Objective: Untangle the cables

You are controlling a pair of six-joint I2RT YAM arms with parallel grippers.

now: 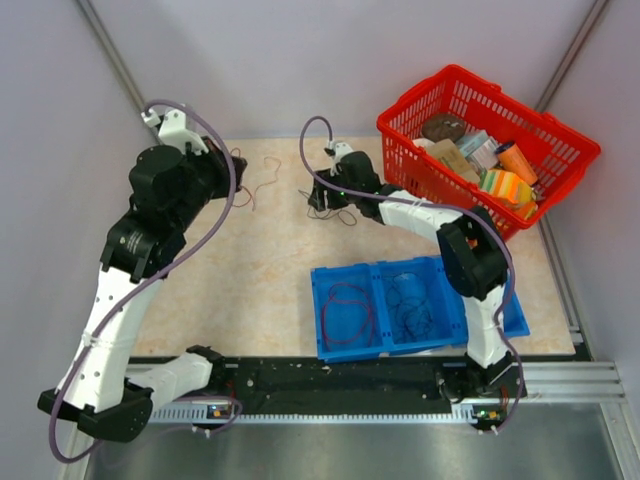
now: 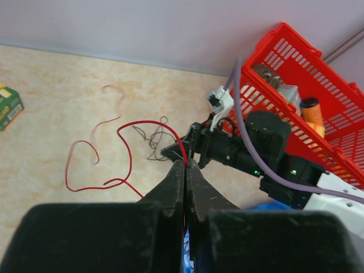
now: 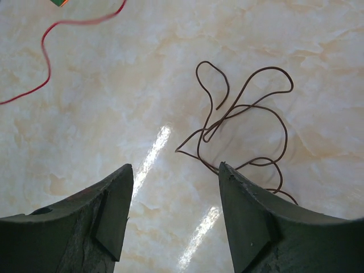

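My left gripper (image 2: 186, 164) is shut on a bright red cable (image 2: 126, 152), which curls in loops over the table to its left. In the top view this gripper (image 1: 230, 165) sits left of centre with the red cable (image 1: 262, 186) trailing beside it. A dark brown cable (image 3: 245, 119) lies tangled in loops just ahead and right of my open, empty right gripper (image 3: 175, 169); one strand passes by its right finger. The red cable (image 3: 46, 57) also shows at the upper left of the right wrist view. The dark tangle (image 1: 337, 214) lies by the right gripper (image 1: 318, 200).
A blue three-part tray (image 1: 500, 310) at the front holds a coiled red cable (image 1: 346, 311) and a dark cable (image 1: 410, 306). A red basket (image 1: 400, 150) of items stands at the back right. A green box (image 2: 8, 106) lies at the far left.
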